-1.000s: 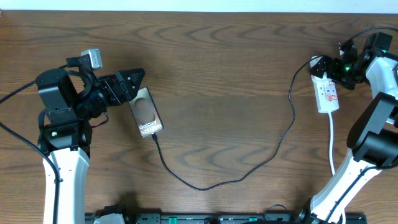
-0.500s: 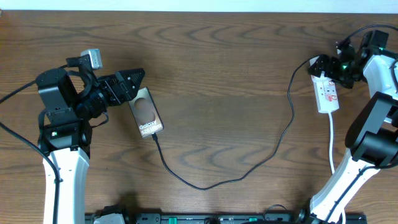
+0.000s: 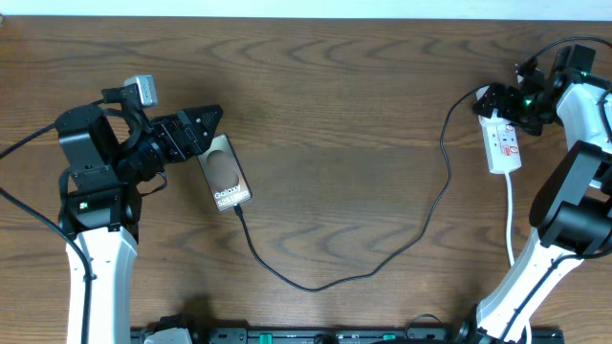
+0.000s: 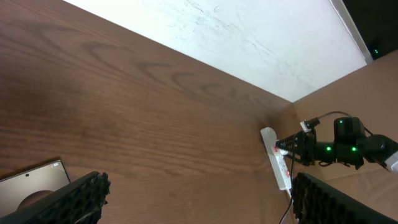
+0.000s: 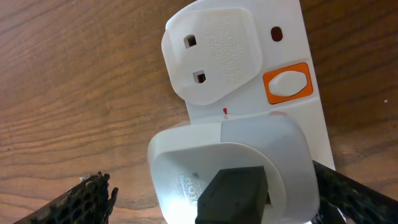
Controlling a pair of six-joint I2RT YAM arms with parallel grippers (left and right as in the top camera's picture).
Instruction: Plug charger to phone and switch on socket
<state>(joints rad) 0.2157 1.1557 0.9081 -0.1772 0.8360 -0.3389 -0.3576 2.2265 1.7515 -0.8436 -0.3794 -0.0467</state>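
wears white shells on the lower links of left arm [image 3: 96,258] and right arm [image 3: 535,277], black joints above. carries a grey camera box [image 3: 143,89], shows green lights [image 3: 524,98], ends in black cross-hatched fingers [image 4: 81,199].

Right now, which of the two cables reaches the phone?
The thin black charger cable; it meets the phone. The thick white cord only leaves the socket.

Dark wood-grain table [image 3: 344,124] across the whole overhead view. Beyond its far edge, a pale white surface [image 4: 236,37]. Along the near edge, a black rail [image 3: 335,336] with small green marks.
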